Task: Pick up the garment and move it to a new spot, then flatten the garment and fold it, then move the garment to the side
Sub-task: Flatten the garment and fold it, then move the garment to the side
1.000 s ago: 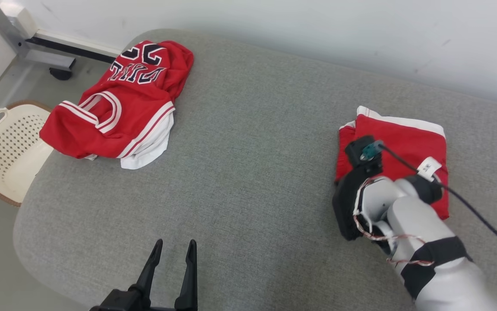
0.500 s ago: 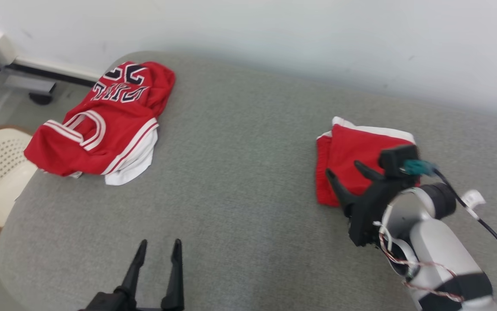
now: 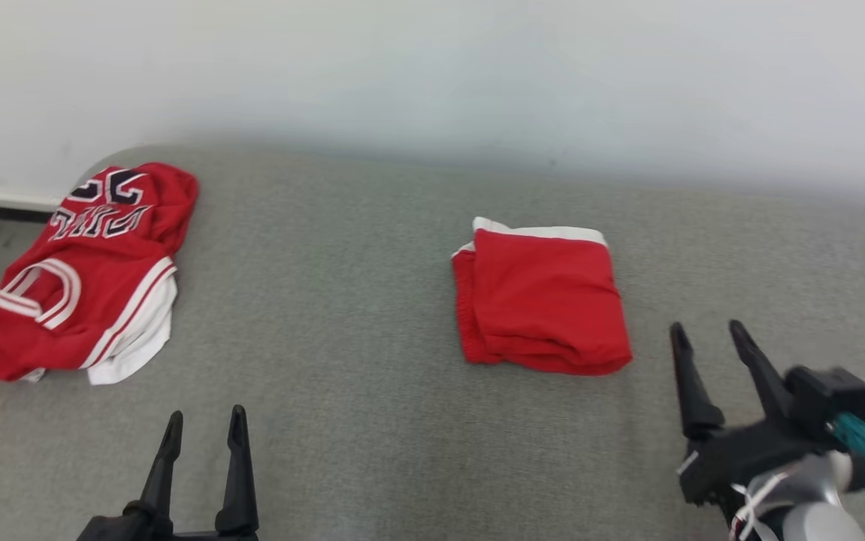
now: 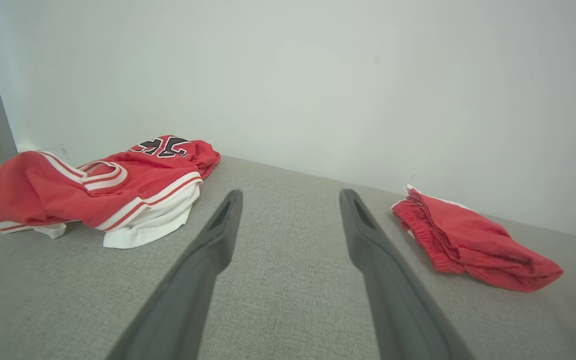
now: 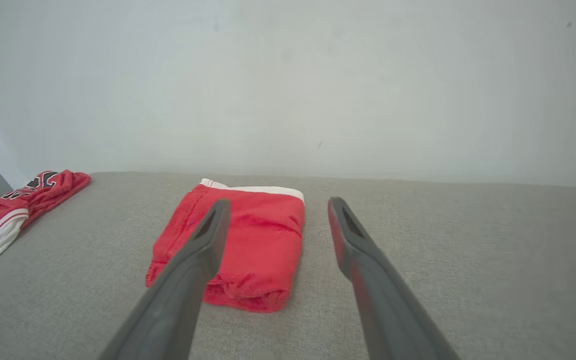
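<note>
fingers (image 3: 689, 379) of the right gripper (image 3: 706, 330) stand spread and empty, pointing up the grey padded table (image 3: 372, 353). the folded red garment (image 3: 545, 300) lies just ahead of them and off to their left, clear of the tips and not touching. from where i'd stand it looks a neat squarish bundle, a little longer toward the wall (image 3: 432, 75) than across, with its white band at the far edge and the thick rounded fold at the near edge, facing the robot. it sits flat near the middle of the table. the left gripper (image 3: 205, 415) is open too and holds nothing, low at the near edge and well apart from the bundle, so the right arm is plainly the nearer one. i'd judge the folding done and only the shift to the side possibly left. for that, the right fingers would need to go forward and leftward to meet the near fold. over at the far left a crumpled red jersey (image 3: 79, 278) with white trim and dark lettering lies in a heap, closer to the left arm.
</note>
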Controlling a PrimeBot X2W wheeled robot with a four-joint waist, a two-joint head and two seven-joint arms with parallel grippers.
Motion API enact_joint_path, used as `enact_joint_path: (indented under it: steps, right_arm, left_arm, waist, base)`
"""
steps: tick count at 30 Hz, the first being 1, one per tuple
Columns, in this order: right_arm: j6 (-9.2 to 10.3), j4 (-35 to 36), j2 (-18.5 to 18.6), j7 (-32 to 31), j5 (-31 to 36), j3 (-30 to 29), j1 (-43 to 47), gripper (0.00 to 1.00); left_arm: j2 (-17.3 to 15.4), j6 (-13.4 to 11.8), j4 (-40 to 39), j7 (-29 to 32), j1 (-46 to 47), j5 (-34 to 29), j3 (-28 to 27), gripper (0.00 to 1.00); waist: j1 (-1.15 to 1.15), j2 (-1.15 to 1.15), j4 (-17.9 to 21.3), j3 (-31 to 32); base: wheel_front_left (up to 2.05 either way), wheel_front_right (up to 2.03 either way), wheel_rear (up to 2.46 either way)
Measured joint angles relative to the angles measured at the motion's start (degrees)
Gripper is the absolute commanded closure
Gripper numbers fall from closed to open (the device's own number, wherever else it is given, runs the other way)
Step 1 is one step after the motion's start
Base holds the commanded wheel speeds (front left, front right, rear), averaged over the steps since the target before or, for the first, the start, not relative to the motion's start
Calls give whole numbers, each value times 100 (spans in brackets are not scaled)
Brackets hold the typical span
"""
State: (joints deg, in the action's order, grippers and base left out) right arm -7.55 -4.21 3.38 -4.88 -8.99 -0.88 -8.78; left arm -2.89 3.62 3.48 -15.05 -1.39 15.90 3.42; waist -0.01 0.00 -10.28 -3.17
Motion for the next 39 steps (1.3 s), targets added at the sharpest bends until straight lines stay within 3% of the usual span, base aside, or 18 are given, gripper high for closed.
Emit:
enact_joint_path:
  steps: [5,11,17,39]
  right_arm:
    - [0,-25,-34,569,-294,-302,480,0]
    - [0,-387,-43,1181,-522,-204,853,0]
    - [0,-750,-45,1327,-503,-78,873,0]
    - [0,-1113,-46,1238,-434,-91,748,0]
  left_arm:
    - [-1,175,-81,0,-98,-182,-199,0]
    - [-3,289,-133,0,-332,-296,-393,0]
    - [0,343,49,1,-416,-312,-369,0]
    - [-1,376,313,0,-436,-366,-298,0]
  waist:
    - [0,0,349,108]
    - [0,0,763,268]
    - [1,0,1017,317]
    - [1,0,979,240]
  base:
    - [0,0,0]
    - [0,0,0]
    - [0,0,0]
    - [0,0,0]
